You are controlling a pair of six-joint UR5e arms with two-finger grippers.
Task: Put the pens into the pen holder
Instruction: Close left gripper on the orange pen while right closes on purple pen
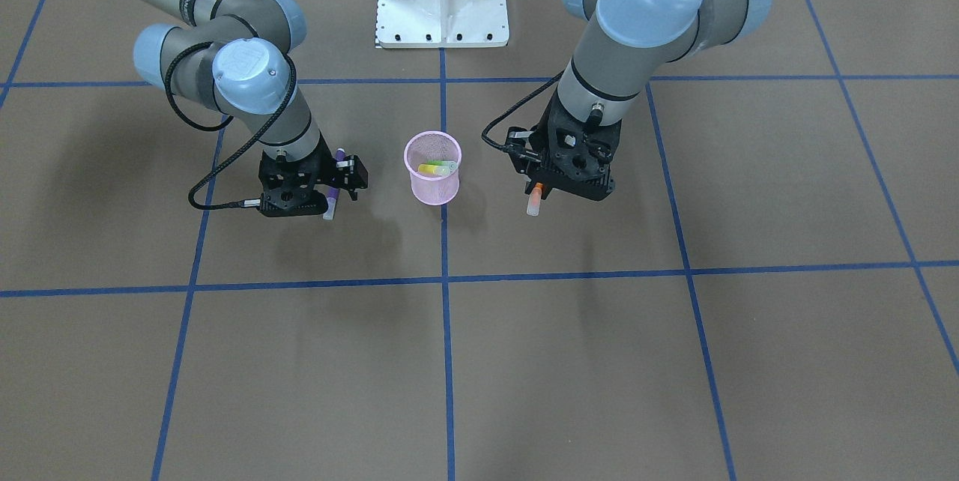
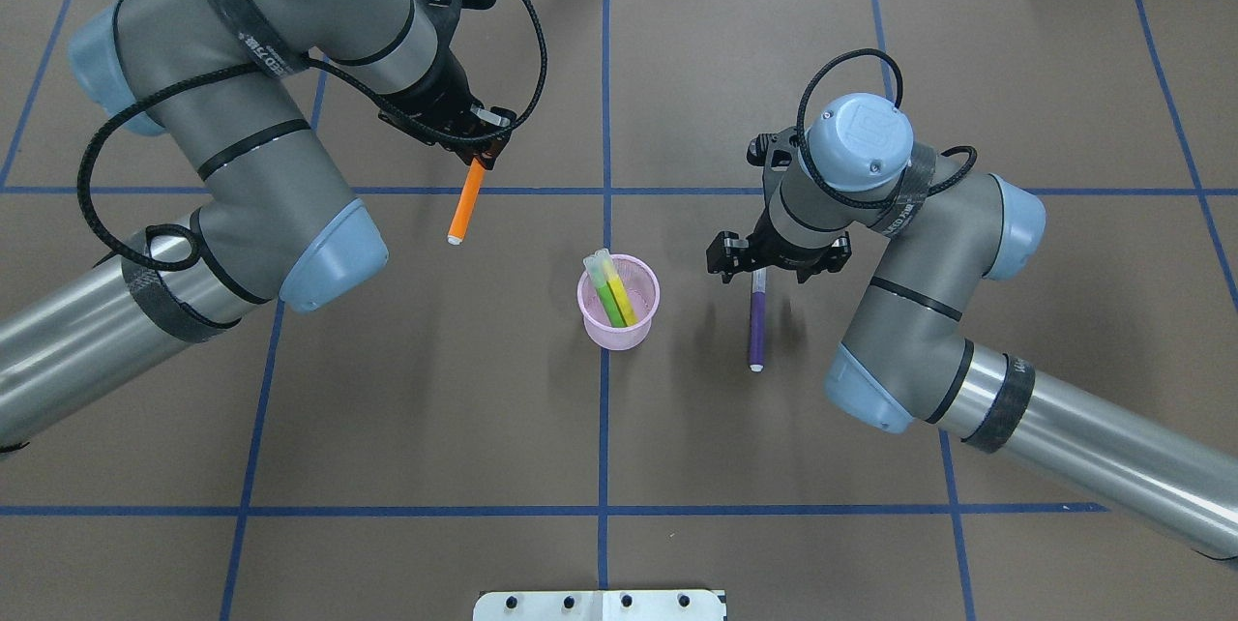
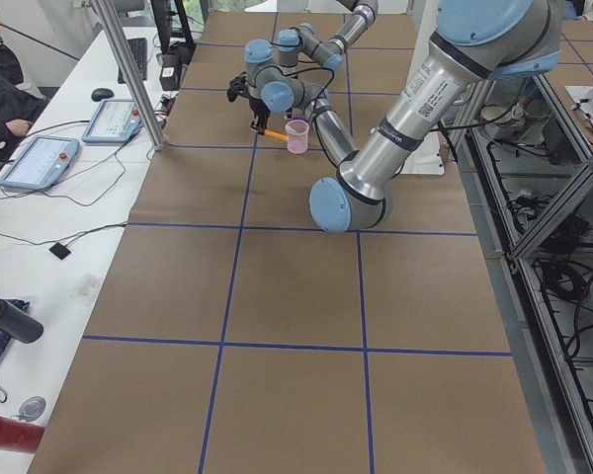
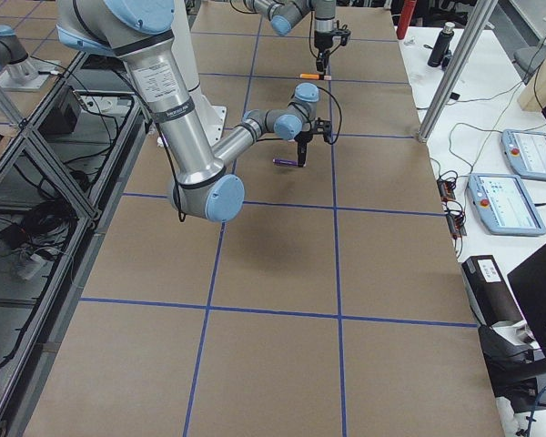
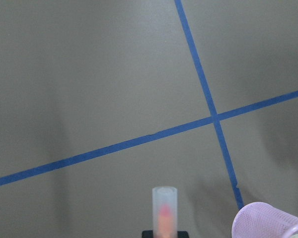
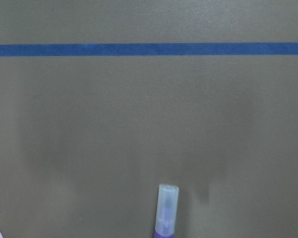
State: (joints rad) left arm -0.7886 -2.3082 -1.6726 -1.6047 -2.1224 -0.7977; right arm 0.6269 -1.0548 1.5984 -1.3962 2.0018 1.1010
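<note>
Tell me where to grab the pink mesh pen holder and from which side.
Probably the rim of the pen holder, from straight above, one pincer finger inside the mesh wall and one outside. Take the robot's-right part of the rim: the cup stands upright and open, and the green pen and yellow pen lean against the far-left rim.

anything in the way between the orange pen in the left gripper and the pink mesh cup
Nothing visible. Between the slim orange pen in the left gripper and the pink wire-mesh cup lies only bare brown table. A green pen and a yellow pen already lean inside it.
</note>
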